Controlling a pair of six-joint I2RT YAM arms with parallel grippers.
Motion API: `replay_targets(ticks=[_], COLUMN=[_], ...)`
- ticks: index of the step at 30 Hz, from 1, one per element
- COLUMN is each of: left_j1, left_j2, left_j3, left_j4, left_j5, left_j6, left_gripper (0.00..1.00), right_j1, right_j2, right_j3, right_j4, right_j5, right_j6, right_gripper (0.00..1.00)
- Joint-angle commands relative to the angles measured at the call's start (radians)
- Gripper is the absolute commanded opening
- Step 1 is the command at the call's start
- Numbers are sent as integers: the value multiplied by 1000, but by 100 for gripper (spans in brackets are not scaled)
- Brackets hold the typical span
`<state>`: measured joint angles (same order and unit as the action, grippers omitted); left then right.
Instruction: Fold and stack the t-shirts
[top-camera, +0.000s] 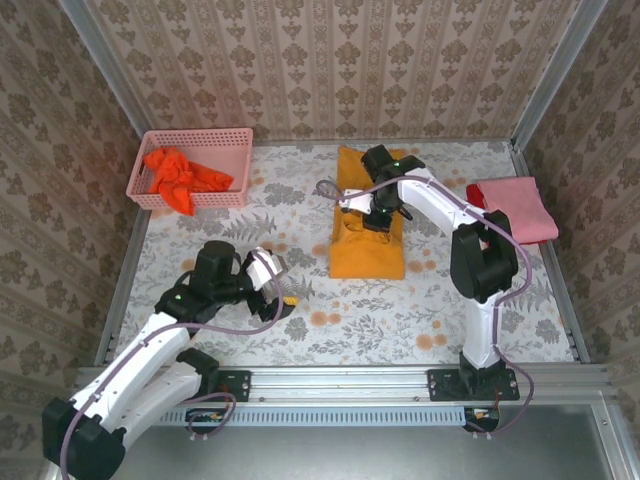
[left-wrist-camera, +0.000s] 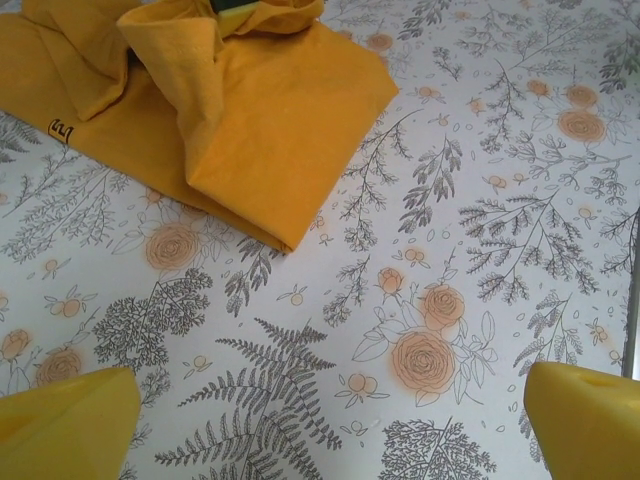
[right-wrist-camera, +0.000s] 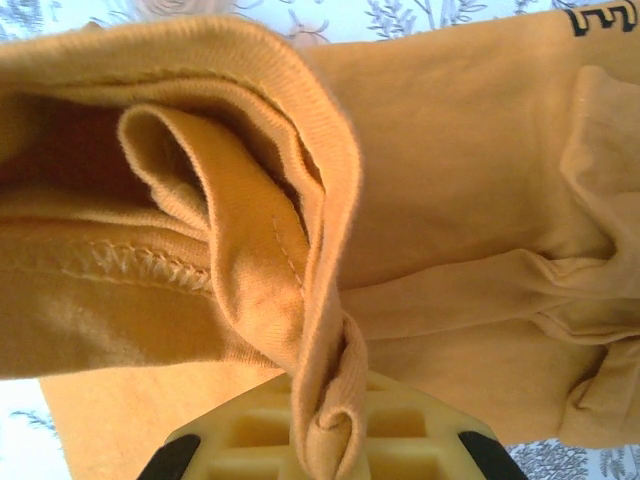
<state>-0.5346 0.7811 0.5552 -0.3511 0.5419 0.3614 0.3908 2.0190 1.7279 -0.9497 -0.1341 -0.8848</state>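
While the top camera is looking down on the floral table, the golden-yellow t-shirt is lying near its middle as a long folded strip running from 12 to 6 o'clock. The right claw is sitting over the strip's upper half, clenched on a bunch of the cloth. The left claw is hovering toward 8 o'clock from the shirt, apart from it, with its fingers spread. At 10 o'clock the pink basket is holding a crumpled orange-red t-shirt. At 3 o'clock a pink t-shirt is lying folded by the table edge.

Seen from the left wrist, the left claw is standing released. Its yellow fingertips are showing at 7 and 5 o'clock with bare table between them. The golden-yellow t-shirt is lying at 11 o'clock, one fold standing up off the rest.

Seen from the right wrist, the right claw is grasping the golden-yellow t-shirt. A hemmed fold is running down from 10 o'clock into the claw at 6 o'clock.
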Motion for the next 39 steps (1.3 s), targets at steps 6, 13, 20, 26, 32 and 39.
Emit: replay_targets(ticks=[6,13,20,26,32,39], left_j1=[9,13,15,18,22,24], left_j2=[10,19,23,29,36,50], left_j3=[1,3,2,1,3,16], left_j4=[14,23,28,29,29,38], left_j5=[45,54,56,59,67,67], left_j6=[15,8,7,8,8,-25], left_gripper=[100,100,100,100,100,100], right_j1=[-34,-35,-35,-34,-34,-35], right_j2=[57,91,131,158,179,72], right_j3=[45,62,103,131,144,102], right_j4=[-24,-17,-23,-21,-19,113], right_j5=[16,13,-1,-10,9,103], right_j6=[-34,-45,-45,-43,-34,53], right_gripper=[0,0,0,0,11,84])
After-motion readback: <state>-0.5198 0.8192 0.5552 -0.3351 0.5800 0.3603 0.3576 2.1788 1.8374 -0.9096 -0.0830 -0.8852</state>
